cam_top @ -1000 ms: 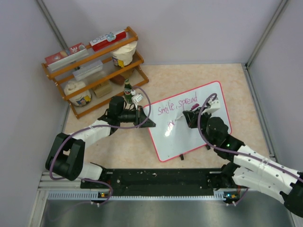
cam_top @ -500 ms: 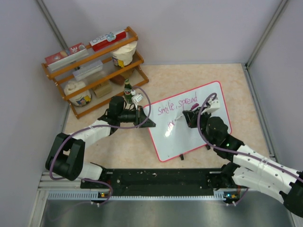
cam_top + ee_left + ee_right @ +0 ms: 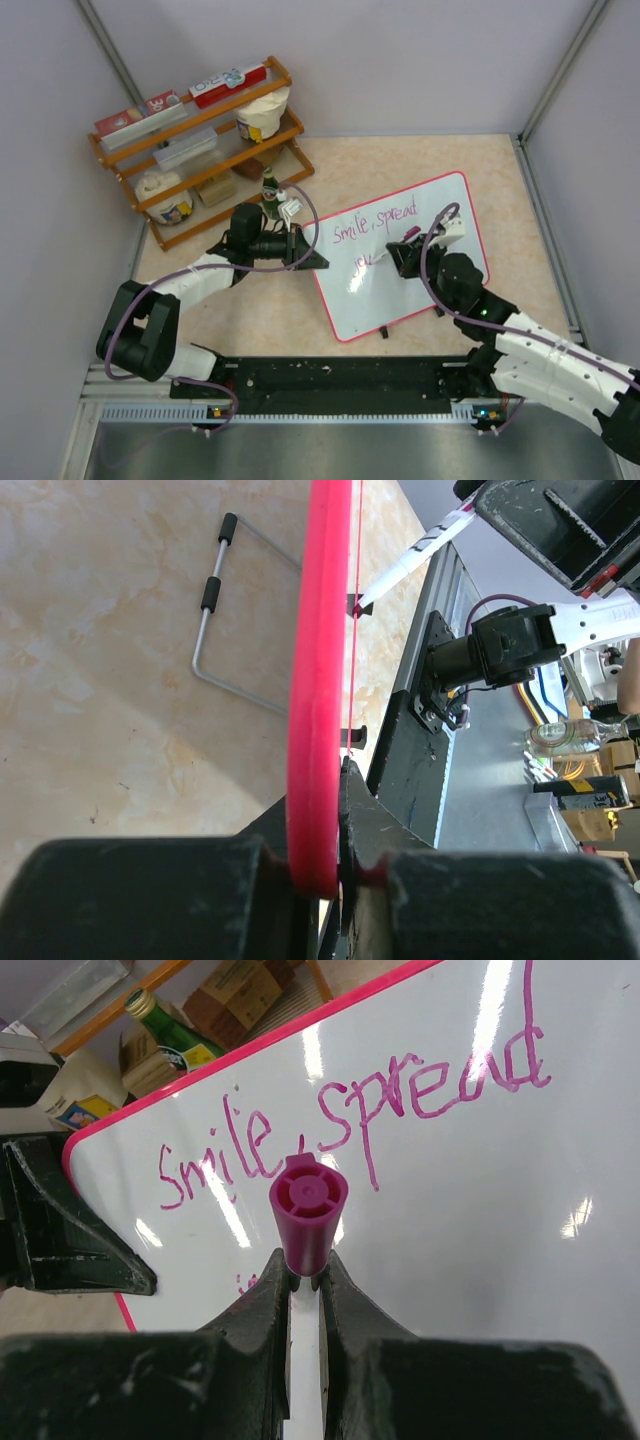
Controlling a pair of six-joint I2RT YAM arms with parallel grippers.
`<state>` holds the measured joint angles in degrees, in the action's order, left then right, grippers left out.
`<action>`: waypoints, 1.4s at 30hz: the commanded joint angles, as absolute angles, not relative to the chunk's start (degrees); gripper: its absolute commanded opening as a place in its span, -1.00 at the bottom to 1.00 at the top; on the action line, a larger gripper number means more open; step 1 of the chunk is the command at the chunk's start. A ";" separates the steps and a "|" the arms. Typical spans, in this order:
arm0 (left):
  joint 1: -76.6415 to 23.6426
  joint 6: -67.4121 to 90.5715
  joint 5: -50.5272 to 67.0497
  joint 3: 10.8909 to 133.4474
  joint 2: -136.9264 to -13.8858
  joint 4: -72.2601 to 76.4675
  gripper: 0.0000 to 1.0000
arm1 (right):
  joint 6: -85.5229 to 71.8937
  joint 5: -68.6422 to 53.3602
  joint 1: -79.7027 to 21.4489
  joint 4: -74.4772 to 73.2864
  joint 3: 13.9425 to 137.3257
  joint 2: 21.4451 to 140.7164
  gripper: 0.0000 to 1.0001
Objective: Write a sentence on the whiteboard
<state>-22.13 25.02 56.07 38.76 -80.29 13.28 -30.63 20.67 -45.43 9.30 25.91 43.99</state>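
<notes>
Glossy whiteboard [image 3: 500, 1260], smooth red plastic frame [image 3: 318, 680], matt stone-look table [image 3: 480, 160], wooden rack [image 3: 228, 158]

The whiteboard [image 3: 372, 300] — glossy white, thin red-pink frame, rounded corners — is lying skewed. The sentence [image 3: 375, 222], pink cursive reading "Smile, spread", is running across its upper part, with further strokes showing beneath.

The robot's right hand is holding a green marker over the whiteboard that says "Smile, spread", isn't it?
Not quite. The marker is pink-purple, not green. The right wrist view shows its coloured end pinched in the right hand. The rest is true: it is held over the whiteboard, where the sentence reads "Smile, spread".
</notes>
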 commanded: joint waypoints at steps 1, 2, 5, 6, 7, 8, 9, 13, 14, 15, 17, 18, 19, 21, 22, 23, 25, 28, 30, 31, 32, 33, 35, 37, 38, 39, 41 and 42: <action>-24.79 9.40 48.25 35.16 -83.14 5.71 -1.00 | -30.85 20.48 -44.83 6.59 24.17 43.24 -1.00; -24.79 9.40 48.16 35.24 -83.14 5.71 -1.00 | -30.94 20.48 -44.82 6.42 23.91 42.98 -1.00; -24.79 9.49 48.16 35.07 -83.14 5.71 -1.00 | -31.20 20.04 -44.82 6.42 23.29 42.54 -1.00; -24.79 9.41 48.16 35.07 -83.06 5.71 -1.00 | -31.38 19.78 -44.82 6.42 23.20 42.54 -1.00; -24.79 9.40 48.16 35.16 -82.97 5.71 -1.00 | -31.38 19.51 -44.82 6.33 22.86 42.54 -1.00; -24.79 9.40 48.16 35.16 -82.97 5.71 -1.00 | -31.46 19.16 -44.82 6.33 22.68 42.45 -1.00; -24.79 9.40 48.16 35.16 -82.97 5.71 -1.00 | -31.55 18.99 -44.82 6.33 22.59 42.28 -1.00; -24.79 9.40 48.16 35.16 -82.97 5.71 -1.00 | -31.90 18.37 -44.91 6.68 21.62 42.10 -1.00; -24.79 9.40 48.16 35.16 -82.79 5.71 -1.00 | -32.25 18.28 -44.83 6.77 21.36 42.01 -1.00; -24.79 9.40 48.16 35.07 -82.88 5.71 -1.00 | -32.26 17.85 -44.82 7.03 21.10 41.84 -1.00; -24.79 9.40 48.08 35.07 -82.97 5.71 -1.00 | -32.52 17.32 -44.91 7.99 20.39 41.57 -1.00; -24.79 9.40 48.16 35.16 -82.88 5.71 -1.00 | -32.61 17.14 -44.91 8.26 20.30 41.49 -1.00; -24.79 9.40 48.16 35.16 -82.97 5.71 -1.00 | -32.87 16.96 -44.83 8.35 20.04 41.40 -1.00; -24.79 9.40 48.16 35.07 -82.88 5.80 -1.00 | -33.13 16.96 -44.83 8.18 20.30 40.96 -1.00; -24.79 9.49 48.16 35.07 -82.79 5.80 -1.00 | -33.31 16.61 -44.82 8.09 20.56 40.61 -1.00; -24.79 9.49 48.16 35.07 -82.71 5.80 -1.00 | -33.31 16.18 -44.82 8.09 20.83 39.91 -1.00; -24.79 9.41 48.16 35.07 -82.97 5.80 -1.00 | -33.49 15.39 -44.91 8.09 21.18 38.24 -1.00; -24.79 9.40 48.08 35.07 -82.71 5.80 -1.00 | -33.92 14.59 -44.82 8.09 21.71 35.08 -1.00; -24.79 9.40 48.08 34.89 -82.71 5.80 -1.00 | -34.28 14.50 -44.82 7.56 22.23 32.79 -1.00; -24.79 9.40 48.08 34.89 -82.71 5.80 -1.00 | -34.45 14.59 -44.82 7.30 22.41 31.91 -1.00; -24.79 9.49 47.99 34.98 -82.71 5.89 -1.00 | -34.54 14.59 -44.82 7.03 22.67 31.12 -1.00; -24.79 9.49 47.90 34.89 -82.71 5.89 -1.00 | -34.63 14.68 -44.82 6.51 22.94 30.59 -1.00; -24.79 9.49 47.90 34.98 -82.62 5.89 -1.00 | -34.63 14.85 -44.82 5.80 23.29 29.71 -1.00; -24.79 9.49 47.90 35.07 -82.62 5.80 -1.00 | -34.63 14.94 -44.82 5.28 23.38 29.09 -1.00; -24.79 9.41 47.90 35.16 -82.62 5.71 -1.00 | -34.89 15.03 -44.82 5.19 23.29 29.18 -1.00; -24.79 9.40 47.81 35.16 -82.62 5.71 -1.00 | -34.89 15.12 -44.82 4.92 23.29 29.09 -1.00; -24.79 9.40 47.73 34.98 -82.44 5.71 -1.00 | -35.16 15.21 -44.82 4.75 23.20 29.00 -1.00; -24.79 9.40 47.64 35.07 -82.27 5.63 -1.00 | -35.24 15.21 -44.82 4.75 23.12 29.00 -1.00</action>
<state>-22.13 25.06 56.10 38.76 -80.27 13.32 -34.46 15.18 -45.30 5.04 21.08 29.61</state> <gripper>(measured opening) 0.091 0.071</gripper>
